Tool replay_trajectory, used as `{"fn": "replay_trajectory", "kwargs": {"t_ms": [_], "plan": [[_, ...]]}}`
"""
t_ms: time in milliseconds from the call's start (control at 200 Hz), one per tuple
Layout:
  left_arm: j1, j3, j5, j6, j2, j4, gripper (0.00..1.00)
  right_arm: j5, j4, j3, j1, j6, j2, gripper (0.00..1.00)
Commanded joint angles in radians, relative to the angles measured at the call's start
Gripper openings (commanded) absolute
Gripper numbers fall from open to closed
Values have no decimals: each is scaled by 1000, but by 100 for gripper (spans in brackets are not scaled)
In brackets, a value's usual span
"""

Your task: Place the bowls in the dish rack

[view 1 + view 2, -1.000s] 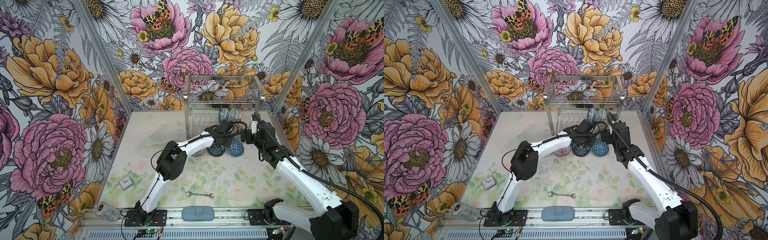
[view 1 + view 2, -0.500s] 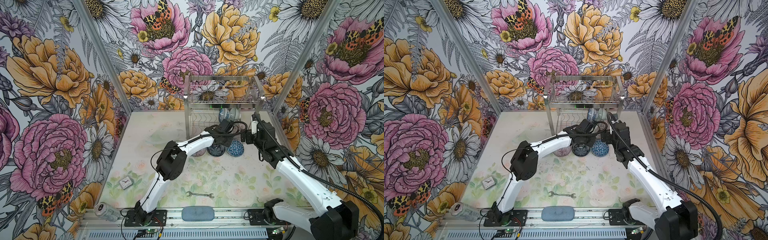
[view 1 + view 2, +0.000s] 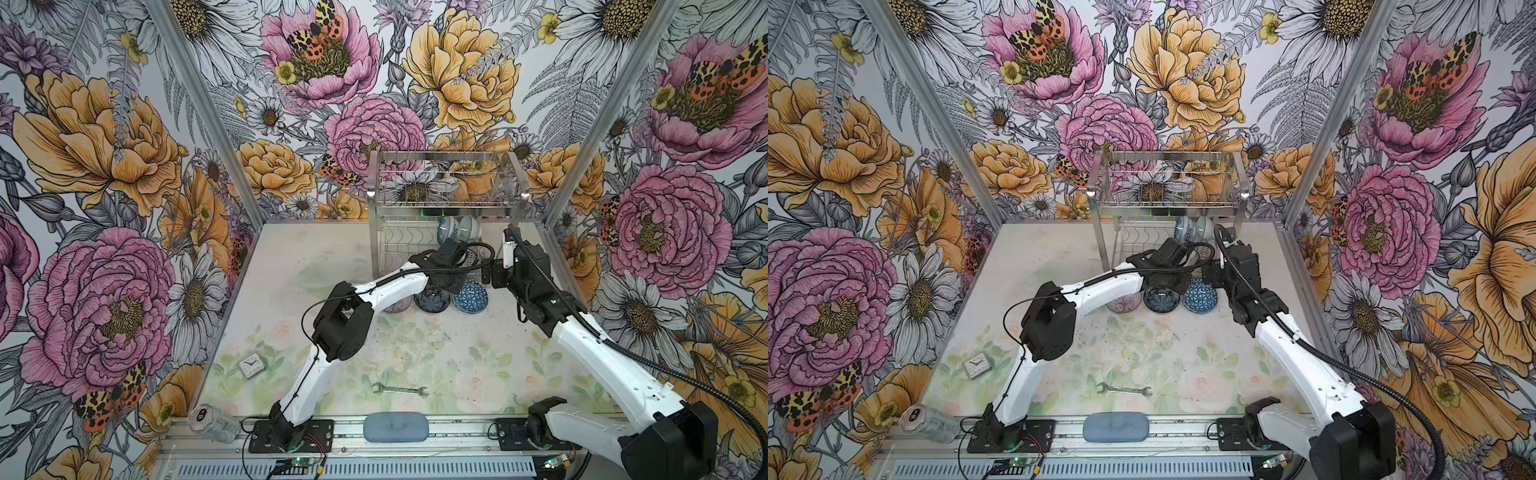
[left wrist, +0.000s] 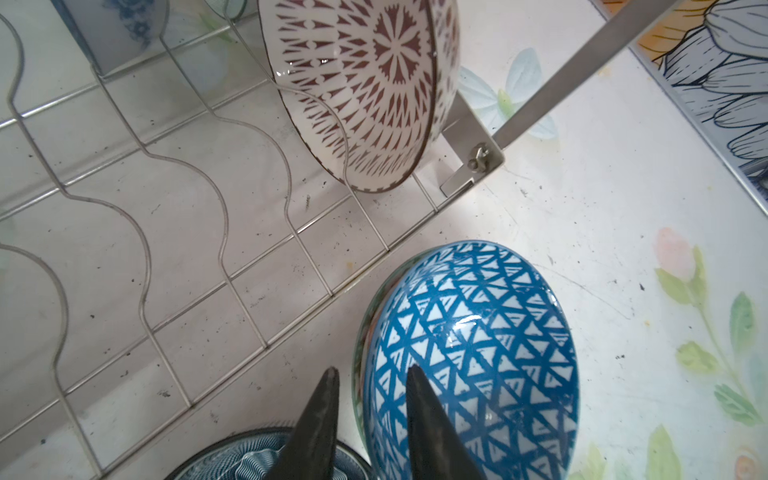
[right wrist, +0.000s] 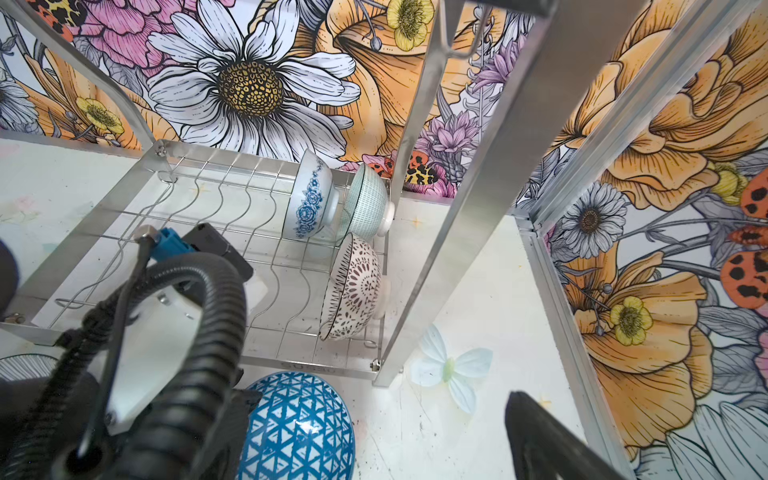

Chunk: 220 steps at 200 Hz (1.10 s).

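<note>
Dish rack (image 3: 372, 232) stands at the back of the table (image 3: 415, 357), right of centre.

Lower tier, right-hand end: three bowls sit on edge in the wire slots. The blue floral bowl (image 5: 309, 199) and mint green bowl (image 5: 368, 203) are at the rear. The red-patterned bowl (image 4: 365, 91) is in front of them, by the front corner leg.

On the table just in front of the rack is a row of three. The blue triangle bowl (image 3: 469, 296) lies open side up, with the dark striped bowl (image 3: 432, 300) beside it. A pinkish bowl (image 3: 1123, 306) is partly under the left arm.

Left hand (image 4: 372, 374) hovers over the triangle bowl's rim, fingers a narrow gap apart, one above the inside and one outside the rim. Nothing is clamped; I cannot tell whether it touches.

Right hand (image 3: 488, 273) is just right of the triangle bowl, spread wide, holding nothing. Only one finger (image 5: 548, 436) shows in its wrist view.
</note>
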<state>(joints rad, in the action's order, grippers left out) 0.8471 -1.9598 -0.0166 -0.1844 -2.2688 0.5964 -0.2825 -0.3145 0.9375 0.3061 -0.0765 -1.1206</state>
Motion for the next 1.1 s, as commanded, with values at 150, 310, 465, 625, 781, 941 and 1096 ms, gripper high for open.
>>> {"fn": "replay_trajectory", "kwargs": {"t_ms": [150, 310, 465, 625, 781, 941, 1096], "plan": [[1, -29, -26, -17, -31, -2, 30, 3, 9, -4, -9, -15, 3, 98], [1, -26, -35, -19, -40, -2, 30, 2, 10, -4, -8, -16, 4, 98], [3, -28, -37, -21, -46, -3, 30, 3, 10, -3, -7, -15, 5, 98], [2, -34, -41, -21, -53, -2, 26, 2, 8, -2, -9, -16, 2, 98], [2, -39, -45, -22, -59, -2, 21, 4, 9, -2, -9, -16, 2, 98], [2, -48, -48, -21, -63, 2, 13, 6, 8, 0, -11, -15, 3, 98], [0, -58, -45, -19, -61, 9, 9, 6, 8, 2, -11, -14, 5, 98]]}}
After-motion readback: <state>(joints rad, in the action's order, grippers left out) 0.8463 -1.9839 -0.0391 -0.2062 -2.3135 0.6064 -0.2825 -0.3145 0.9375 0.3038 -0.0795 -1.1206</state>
